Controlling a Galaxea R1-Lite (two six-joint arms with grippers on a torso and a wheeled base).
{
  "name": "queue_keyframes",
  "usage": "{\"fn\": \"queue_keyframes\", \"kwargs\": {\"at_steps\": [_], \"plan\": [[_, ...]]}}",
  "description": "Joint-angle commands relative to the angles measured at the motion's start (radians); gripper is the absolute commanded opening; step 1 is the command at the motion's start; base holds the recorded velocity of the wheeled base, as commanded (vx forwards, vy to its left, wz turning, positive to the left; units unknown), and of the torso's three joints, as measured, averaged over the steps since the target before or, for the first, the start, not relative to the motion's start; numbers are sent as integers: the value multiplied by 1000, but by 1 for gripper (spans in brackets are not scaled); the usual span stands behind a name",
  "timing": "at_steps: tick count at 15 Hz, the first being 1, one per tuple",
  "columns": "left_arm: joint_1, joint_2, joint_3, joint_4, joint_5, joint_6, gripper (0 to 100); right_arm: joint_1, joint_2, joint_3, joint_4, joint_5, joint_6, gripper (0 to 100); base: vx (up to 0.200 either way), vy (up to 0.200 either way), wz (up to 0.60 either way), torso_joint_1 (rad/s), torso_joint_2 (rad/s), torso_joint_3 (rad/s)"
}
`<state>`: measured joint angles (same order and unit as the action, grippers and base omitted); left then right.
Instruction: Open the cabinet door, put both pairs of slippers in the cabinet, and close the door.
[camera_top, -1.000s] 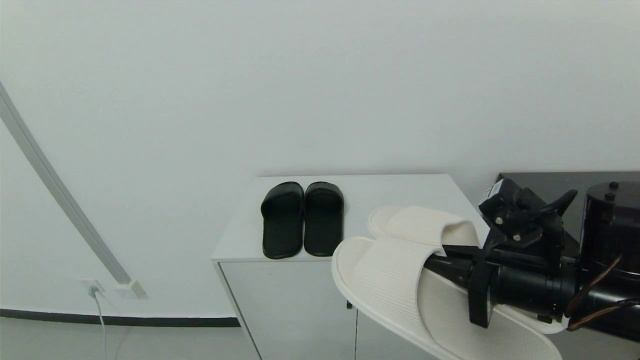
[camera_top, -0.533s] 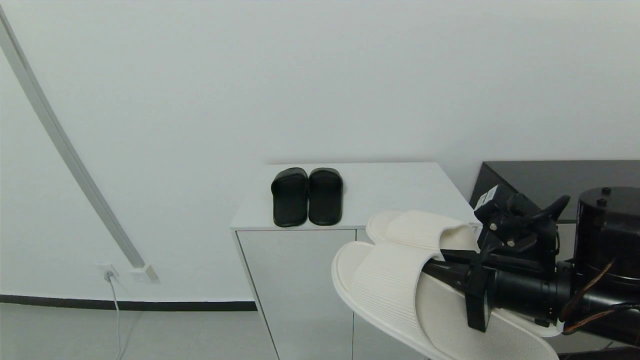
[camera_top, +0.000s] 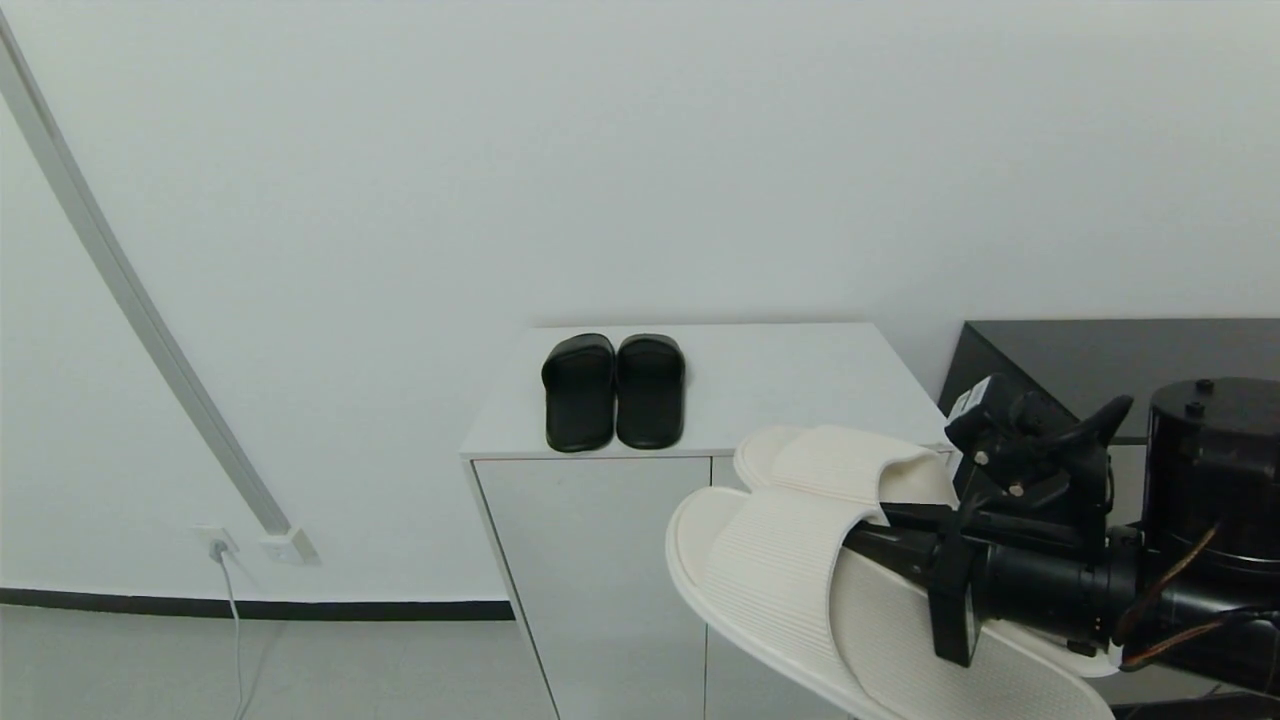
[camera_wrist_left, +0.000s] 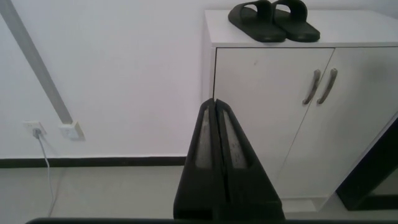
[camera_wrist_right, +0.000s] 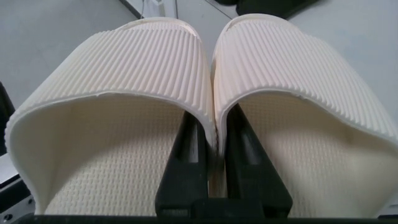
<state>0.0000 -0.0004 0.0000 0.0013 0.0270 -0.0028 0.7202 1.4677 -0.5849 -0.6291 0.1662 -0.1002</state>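
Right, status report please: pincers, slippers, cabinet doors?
Right pincer shut on white slippers. Left pincer shut, empty. Black slippers atop cabinet, doors closed.

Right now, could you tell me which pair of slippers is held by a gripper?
The white pair, pinched by the right gripper; the black pair lies untouched on the cabinet top.

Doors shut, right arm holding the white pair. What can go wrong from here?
1. The right gripper pinches the white slippers only by their inner strap edges; a swing may shake one loose.
2. The door handles sit close together; the shut left gripper may catch both.
3. The held pair juts far forward and may hit the doors or knock the black slippers off.
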Motion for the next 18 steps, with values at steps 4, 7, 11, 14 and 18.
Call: {"fn": "queue_keyframes", "kwargs": {"at_steps": [4, 7, 11, 14, 18], "plan": [[0, 0, 0, 0, 1, 1, 0, 1, -1, 13, -3, -1, -1, 0, 0, 0, 0, 0, 0, 0], [0, 0, 0, 0, 5, 0, 0, 1, 0, 20, -3, 1, -1, 0, 0, 0, 0, -63, 155, 89], [0, 0, 0, 0, -1, 3, 100, 2, 2, 22, -3, -1, -4, 0, 0, 0, 0, -187, 441, 249], [0, 0, 0, 0, -1, 3, 100, 2, 2, 30, -3, -1, -23, 0, 0, 0, 0, -229, 548, 321], [0, 0, 0, 0, -1, 3, 100, 2, 3, 33, -3, -2, -24, 0, 0, 0, 0, -209, 538, 320]]}}
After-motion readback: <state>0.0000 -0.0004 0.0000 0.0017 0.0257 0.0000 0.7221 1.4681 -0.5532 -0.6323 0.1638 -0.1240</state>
